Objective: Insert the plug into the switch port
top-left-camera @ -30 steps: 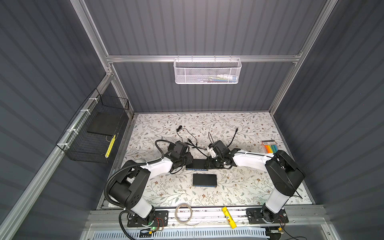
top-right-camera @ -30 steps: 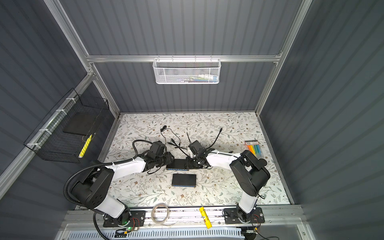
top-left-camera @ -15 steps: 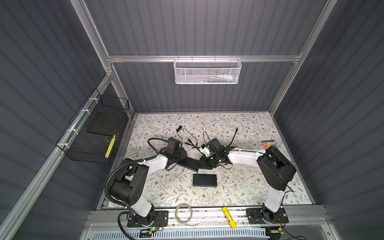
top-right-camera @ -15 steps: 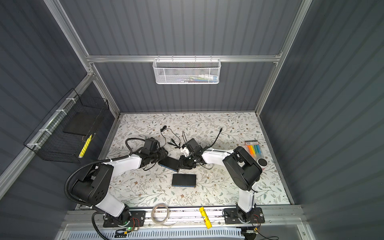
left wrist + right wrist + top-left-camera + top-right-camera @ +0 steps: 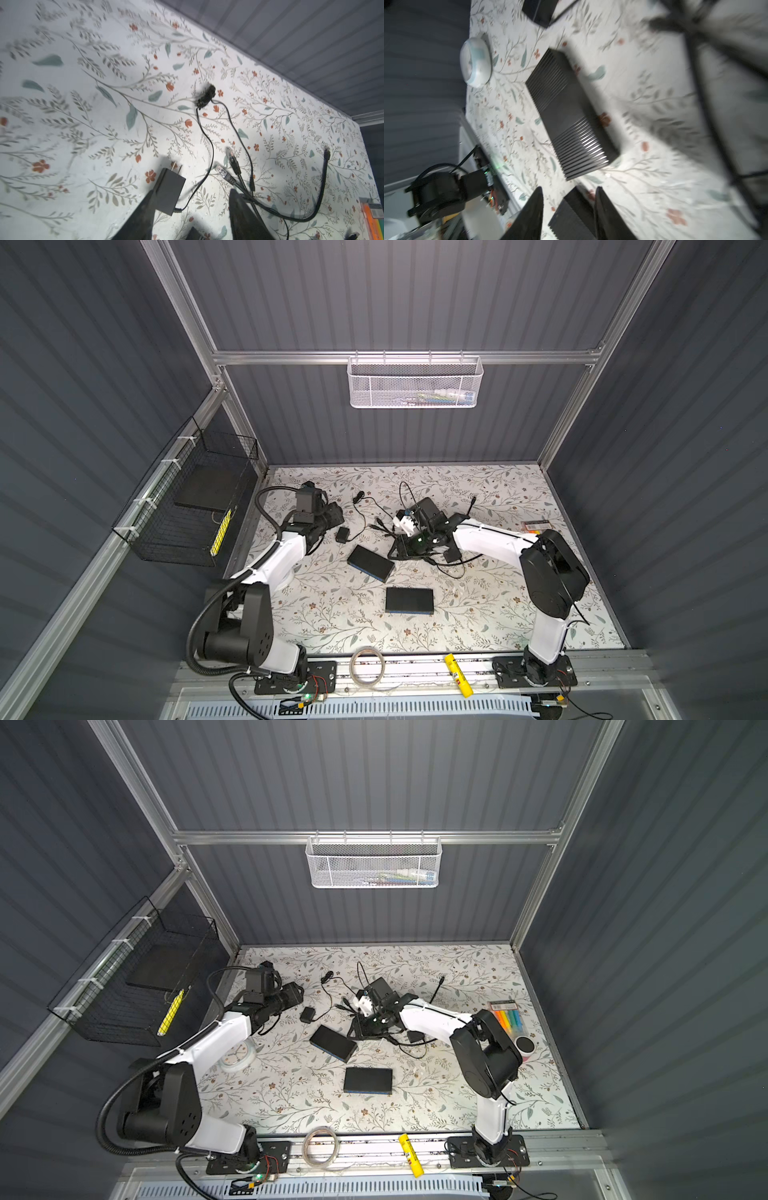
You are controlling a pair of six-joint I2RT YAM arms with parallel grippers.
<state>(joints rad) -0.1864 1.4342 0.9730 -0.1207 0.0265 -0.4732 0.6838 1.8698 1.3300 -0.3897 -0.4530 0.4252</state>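
**Both end effectors open; plugs loose on the worktop**

The left end effector has its jaws apart, with nothing held between them. Two plugs lie unplugged just ahead of it, near one finger. An adapter sits just beside the other finger. The right end effector is spread too and grips nothing. The switch lies flat ahead of it, apart from its tips. A second switch shows through the gap between its fingers, down on the worktop.
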